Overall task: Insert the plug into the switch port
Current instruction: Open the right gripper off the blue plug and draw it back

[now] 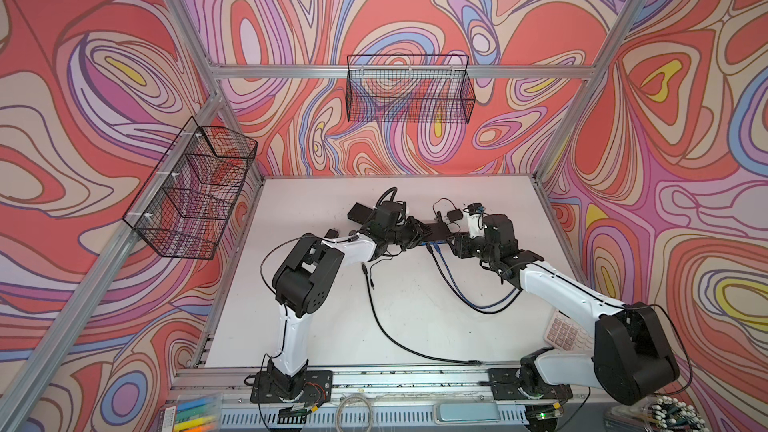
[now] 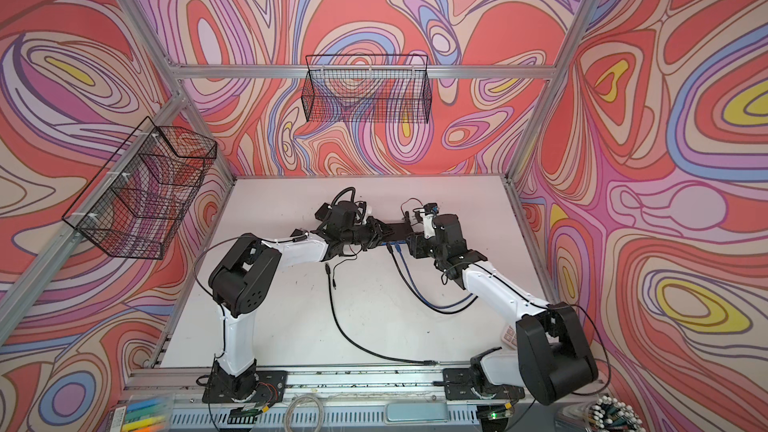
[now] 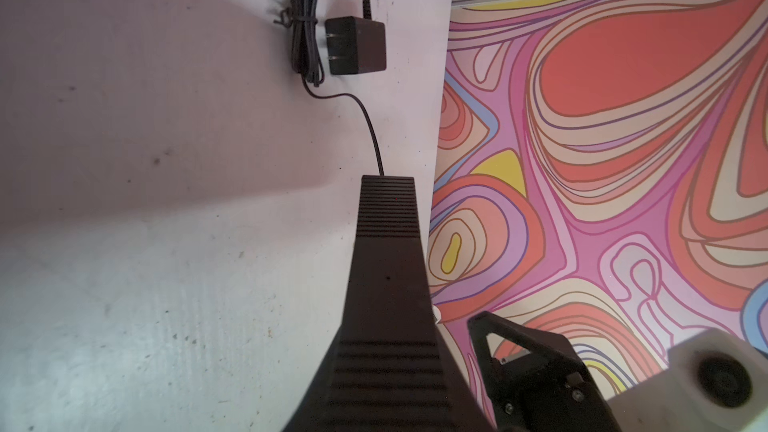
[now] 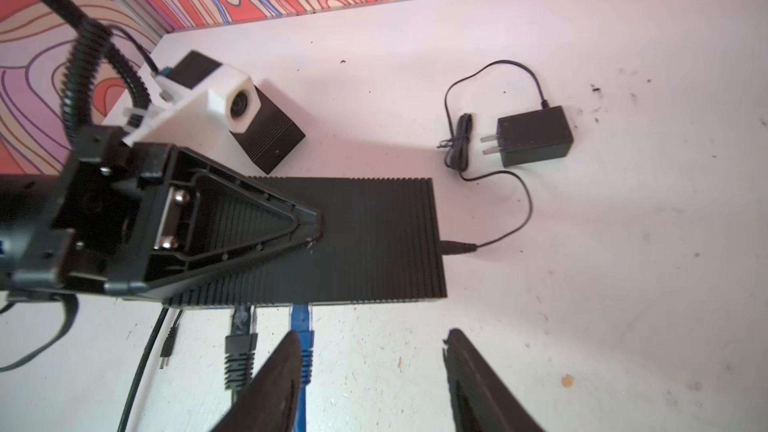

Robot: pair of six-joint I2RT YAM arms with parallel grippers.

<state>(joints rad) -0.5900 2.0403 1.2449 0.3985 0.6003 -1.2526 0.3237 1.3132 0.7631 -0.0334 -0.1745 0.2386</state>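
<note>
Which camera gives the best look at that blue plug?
The right wrist view: the blue plug sits large against the front edge of the black switch. Both top views show only a tiny blue speck; the left wrist view misses it.

Swirling red, pink and lilac walls point(image 1: 415, 2) enclose a white counter point(image 1: 424, 317). A wire basket point(image 1: 409, 89) hangs far, a partitioned basket point(image 1: 191, 189) left.

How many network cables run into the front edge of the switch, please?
2. A black cable and a blue cable enter the switch side by side at its front edge, ahead of the right hand. The left hand hides one end, so more may be there.
</note>
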